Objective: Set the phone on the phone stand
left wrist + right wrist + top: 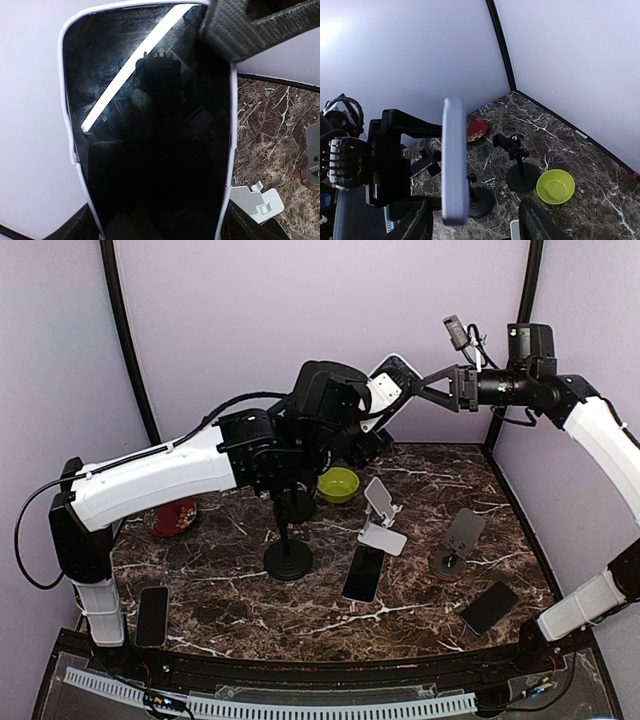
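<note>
Dark, white-veined marble tops the table [230, 590], between matte lavender walls. Overhead, the phone [393, 373] hangs high at one o'clock, its lower end clamped by the left gripper [160, 227]. The right gripper [479, 220] is spread wide around its upper end; contact is unclear. The left wrist view best shows the glossy black screen, white rim and a woven carbon-fibre finger [235, 27] crossing its two o'clock corner. The right wrist view shows it edge-on, a slim rounded slab. The white folded phone stand [381, 520] lies at five o'clock of the green bowl [338, 484].

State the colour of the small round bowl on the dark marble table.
The small round bowl is lime green, clearest in the right wrist view.
</note>
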Controlling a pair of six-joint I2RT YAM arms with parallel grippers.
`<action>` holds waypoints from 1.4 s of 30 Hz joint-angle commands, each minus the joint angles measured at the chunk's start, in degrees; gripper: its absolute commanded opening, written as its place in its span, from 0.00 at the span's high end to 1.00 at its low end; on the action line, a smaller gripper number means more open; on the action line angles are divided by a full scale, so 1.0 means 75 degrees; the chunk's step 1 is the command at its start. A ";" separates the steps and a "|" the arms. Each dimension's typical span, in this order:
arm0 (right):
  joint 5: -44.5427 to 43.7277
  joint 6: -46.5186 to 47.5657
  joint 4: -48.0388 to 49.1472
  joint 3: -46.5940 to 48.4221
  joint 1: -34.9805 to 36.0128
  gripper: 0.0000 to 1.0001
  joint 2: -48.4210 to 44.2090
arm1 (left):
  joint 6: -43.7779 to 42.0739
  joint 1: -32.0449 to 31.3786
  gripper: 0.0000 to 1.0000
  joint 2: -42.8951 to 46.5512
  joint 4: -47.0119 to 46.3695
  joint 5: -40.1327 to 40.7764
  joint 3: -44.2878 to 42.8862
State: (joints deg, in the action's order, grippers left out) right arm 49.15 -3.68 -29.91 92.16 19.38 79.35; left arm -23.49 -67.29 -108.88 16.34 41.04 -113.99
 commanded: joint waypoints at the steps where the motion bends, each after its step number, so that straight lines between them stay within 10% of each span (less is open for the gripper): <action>1: 0.0255 -0.0025 0.0317 -0.0120 0.0234 0.49 0.0060 | -0.0417 -0.0148 1.00 -0.0130 -0.0685 0.0467 -0.0553; 7: 0.0282 -0.0105 0.0443 -0.0314 0.0250 0.92 0.0087 | -0.0454 -0.0199 1.00 -0.0235 -0.0876 0.0443 -0.0570; 12: 0.0273 -0.0107 0.0519 -0.0481 0.0250 1.00 0.0026 | -0.0512 -0.0193 0.16 -0.0364 -0.1077 0.0639 -0.0560; 14: 0.0237 -0.0098 0.0520 -0.0423 0.0200 1.00 0.0016 | -0.0629 -0.0198 0.02 -0.0441 -0.1172 0.0776 -0.0548; 23: -0.0045 0.0438 -0.0175 0.0214 -0.1102 1.00 0.0301 | -0.0238 -0.0194 0.01 -0.0491 -0.0683 0.1361 -0.0501; 42: -0.2091 0.4978 -0.4740 -0.0079 -0.2516 1.00 0.0396 | 0.2451 -0.0275 0.05 0.1020 -0.0130 -0.1330 0.1693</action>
State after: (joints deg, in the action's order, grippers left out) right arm 33.08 26.39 -58.72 89.47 0.91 81.97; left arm -9.74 -69.08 -104.18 16.08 35.44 -104.16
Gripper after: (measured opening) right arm 0.103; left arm 0.954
